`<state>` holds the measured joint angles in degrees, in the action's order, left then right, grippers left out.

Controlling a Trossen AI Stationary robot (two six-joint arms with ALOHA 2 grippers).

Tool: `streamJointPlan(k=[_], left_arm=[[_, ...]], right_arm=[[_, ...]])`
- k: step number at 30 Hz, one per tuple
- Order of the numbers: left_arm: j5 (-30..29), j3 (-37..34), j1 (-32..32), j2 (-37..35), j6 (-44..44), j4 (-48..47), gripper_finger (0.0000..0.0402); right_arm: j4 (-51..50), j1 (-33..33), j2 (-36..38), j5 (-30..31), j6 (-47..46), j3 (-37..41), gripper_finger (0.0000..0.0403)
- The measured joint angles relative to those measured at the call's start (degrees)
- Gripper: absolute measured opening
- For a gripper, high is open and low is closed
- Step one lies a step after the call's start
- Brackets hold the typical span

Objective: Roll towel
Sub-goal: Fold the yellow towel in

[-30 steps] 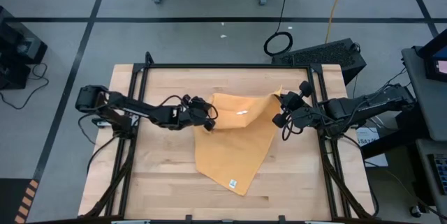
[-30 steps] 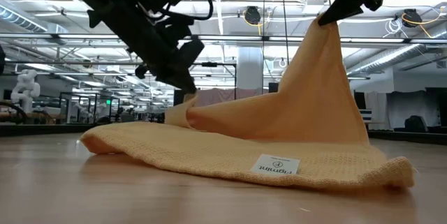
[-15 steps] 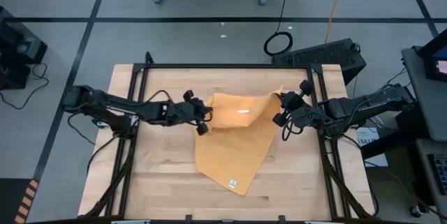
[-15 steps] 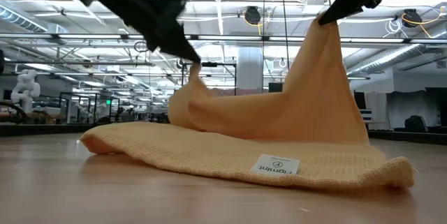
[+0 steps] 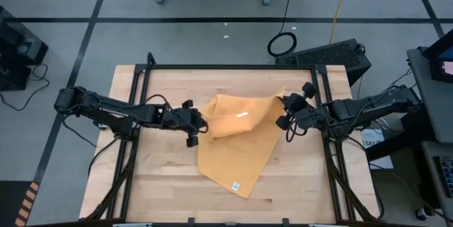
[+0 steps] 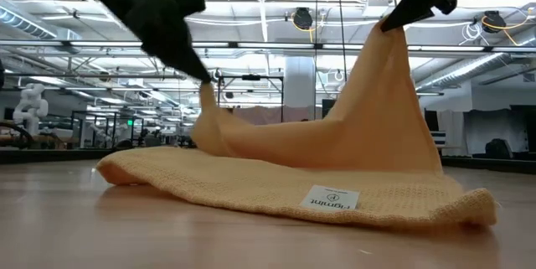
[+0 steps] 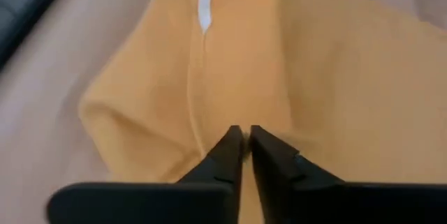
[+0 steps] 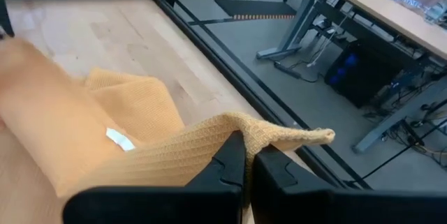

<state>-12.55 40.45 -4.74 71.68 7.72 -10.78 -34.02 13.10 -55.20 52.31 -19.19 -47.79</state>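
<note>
I see the towel (image 5: 241, 138) spread mid-tabletop (image 5: 163, 184), its tagged corner toward 6 o'clock. My right end effector (image 5: 284, 111), at 3 o'clock of the cloth, is clamped on a raised corner. My left end effector (image 5: 204, 123), at 9 o'clock, has fingers nearly together; I cannot tell whether they pinch the lifted fold

The right pincer (image 8: 246, 155) was clamped on an edge of the towel (image 8: 140, 147), its two dark fingers (image 8: 227, 161) pressed together with the ribbed orange cloth bunched over their tips. A small white tag (image 8: 119, 139) showed on the cloth. Past the towel lay the pale wooden desk (image 8: 91, 32), bordered by a black metal rail (image 8: 230, 67). Beyond the rail was grey floor, with another table (image 8: 391, 21) farther off.
</note>
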Motion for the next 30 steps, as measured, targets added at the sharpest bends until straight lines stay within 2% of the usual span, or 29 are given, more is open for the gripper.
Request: streamJointPlan(k=[8, 13, 19, 24, 30], left_arm=[[-11.9, -2.8, -2.9, 0.0, 21.4, -6.5, 0.0197], [-17.6, -4.8, -6.6, 0.9, 35.6, 1.6, 0.0262], [-26.0, -5.1, -9.3, 6.1, 52.1, 6.2, 0.0287], [-26.6, -5.1, -9.2, 13.0, 59.6, 9.4, 0.0288], [-27.0, -4.2, -9.2, 18.5, 63.3, 13.4, 0.0289]], right_arm=[[0.0, 0.0, 0.0, 1.7, -0.3, 0.0, 0.0], [1.0, 0.0, 0.0, 1.8, -0.3, 0.0, 0.0], [1.9, 0.0, 0.0, 1.8, -0.2, 0.0, 0.0], [2.7, 0.0, 0.0, 1.7, 0.3, 0.0, 0.0], [2.6, 0.0, 0.0, 1.5, 1.0, 0.0, 0.0]])
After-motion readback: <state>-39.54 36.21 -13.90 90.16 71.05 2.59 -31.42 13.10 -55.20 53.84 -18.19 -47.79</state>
